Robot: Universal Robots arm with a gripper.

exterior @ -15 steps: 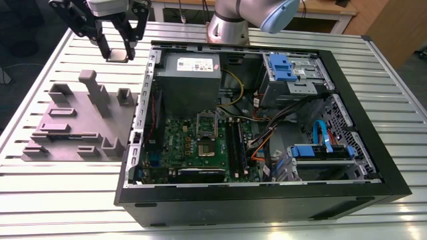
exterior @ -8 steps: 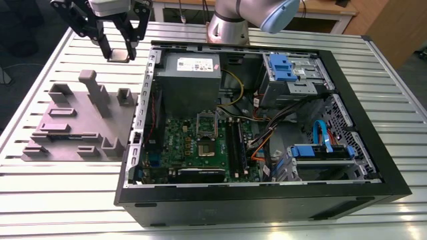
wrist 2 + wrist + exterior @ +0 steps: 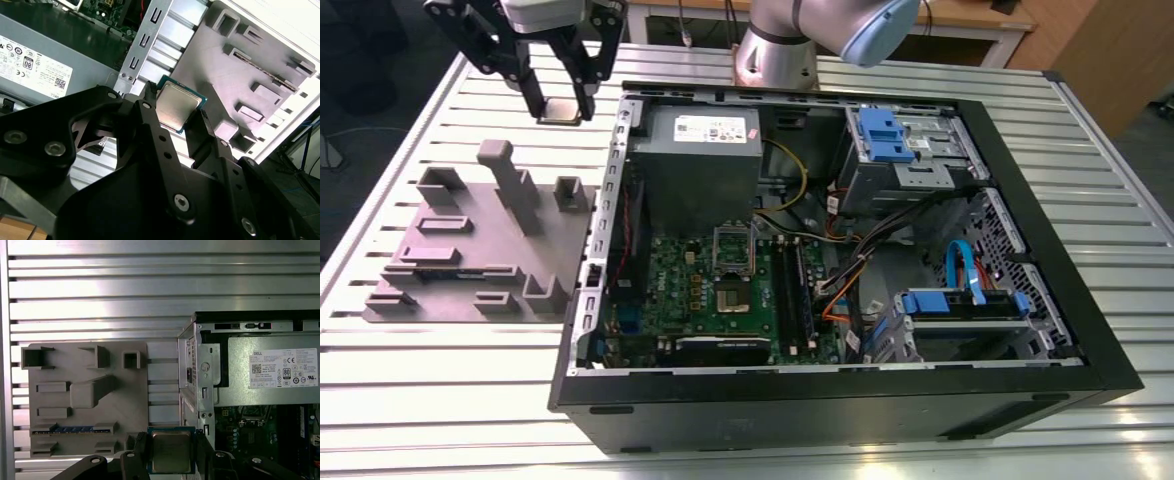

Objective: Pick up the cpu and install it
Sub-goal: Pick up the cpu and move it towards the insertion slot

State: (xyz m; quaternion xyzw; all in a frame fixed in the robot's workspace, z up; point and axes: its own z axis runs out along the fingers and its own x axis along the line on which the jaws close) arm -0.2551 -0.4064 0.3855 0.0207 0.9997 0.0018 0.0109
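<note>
Silvery cpu (image 3: 171,451), clamped in the hand (image 3: 560,108), hangs over slatted table (image 3: 427,380) between grey fixture (image 3: 467,240) and computer case (image 3: 854,405).

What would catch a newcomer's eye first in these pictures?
The black gripper is shut on a small square silvery cpu, holding it by its edges above the slatted metal table, near the gap between the grey moulded fixture block and the open black computer case. Inside the case, the green motherboard lies exposed beside a large grey metal box with a white label.
</note>
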